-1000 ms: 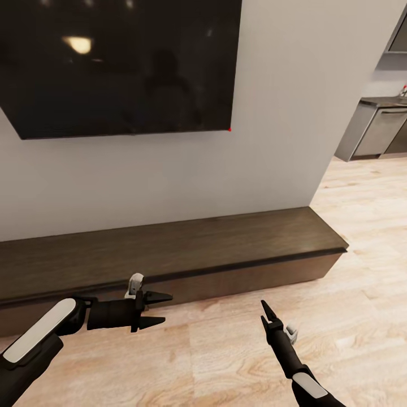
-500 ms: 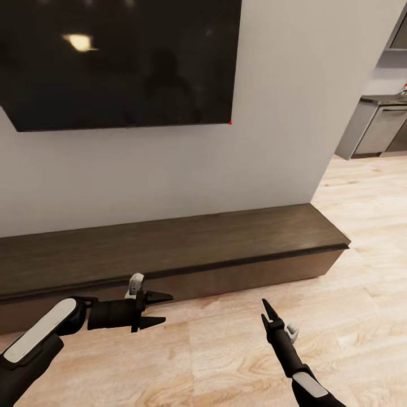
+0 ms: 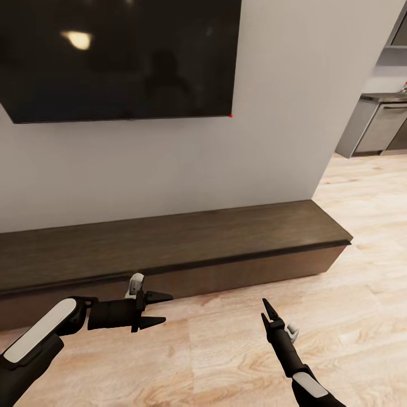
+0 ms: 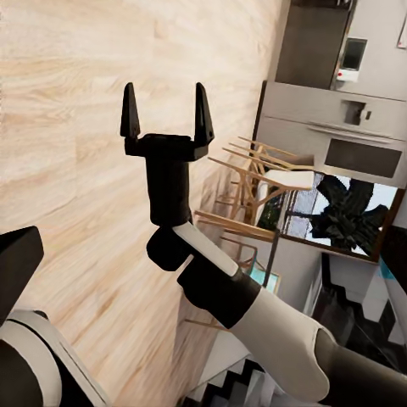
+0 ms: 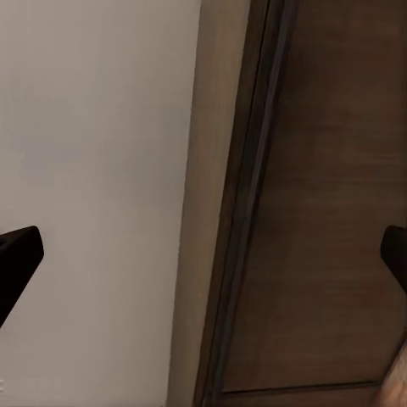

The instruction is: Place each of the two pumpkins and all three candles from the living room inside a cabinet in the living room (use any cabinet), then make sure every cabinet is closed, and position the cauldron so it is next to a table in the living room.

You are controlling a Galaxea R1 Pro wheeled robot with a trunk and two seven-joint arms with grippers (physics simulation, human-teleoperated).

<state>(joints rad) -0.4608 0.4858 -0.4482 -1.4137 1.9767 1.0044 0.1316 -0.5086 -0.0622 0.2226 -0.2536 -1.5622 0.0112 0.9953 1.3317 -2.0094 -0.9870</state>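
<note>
Both jaws stand parted and empty, left gripper (image 3: pixel 160 308) and right gripper (image 3: pixel 264 312) just before the long, low, dark-brown wood cabinet (image 3: pixel 169 249).

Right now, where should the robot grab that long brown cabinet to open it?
Probably under the top's overhanging lip, coming from the front. The cabinet has plain front panels with no handles, so that shadowed edge looks like the only fingerhold. The left gripper, open, hangs nearest.
</note>
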